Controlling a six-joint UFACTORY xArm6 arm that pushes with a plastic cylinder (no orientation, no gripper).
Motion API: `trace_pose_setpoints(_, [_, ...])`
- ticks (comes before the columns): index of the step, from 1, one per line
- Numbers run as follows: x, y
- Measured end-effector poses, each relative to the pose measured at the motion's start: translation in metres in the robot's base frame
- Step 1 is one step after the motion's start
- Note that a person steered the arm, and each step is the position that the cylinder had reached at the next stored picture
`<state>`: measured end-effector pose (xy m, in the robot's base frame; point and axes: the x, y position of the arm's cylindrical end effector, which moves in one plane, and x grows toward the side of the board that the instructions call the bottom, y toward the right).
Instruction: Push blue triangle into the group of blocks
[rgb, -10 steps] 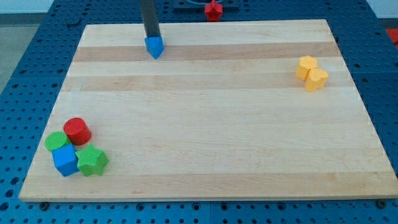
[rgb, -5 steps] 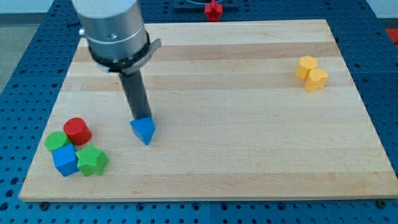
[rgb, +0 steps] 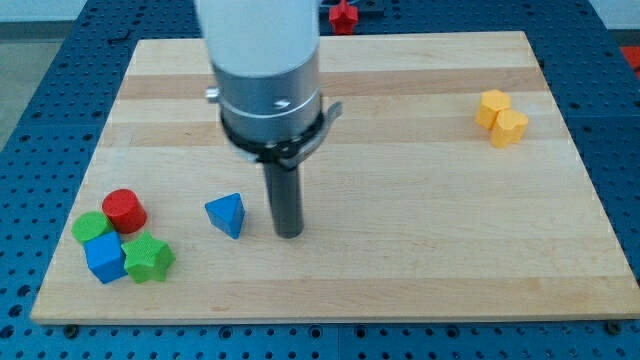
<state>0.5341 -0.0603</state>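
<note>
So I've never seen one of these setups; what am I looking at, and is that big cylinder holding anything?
It holds nothing. The cylinder is a robot arm ending in a dark rod; my tip only slides on the wooden board to push blocks. One camera looks down at the board. The blue triangle lies just to the view's left of the tip, apart from it. Further left sit a red cylinder, green block, blue cube and green star. Two yellow blocks lie at upper right.
</note>
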Motion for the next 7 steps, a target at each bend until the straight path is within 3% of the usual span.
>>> trace_pose_setpoints(1, [0.001,-0.048])
trace_pose_setpoints(2, [0.001,-0.051])
trace_pose_setpoints(4, [-0.025,0.024])
trace_pose_setpoints(5, [-0.038,-0.001])
trace_pose_setpoints(7, [-0.011,-0.112])
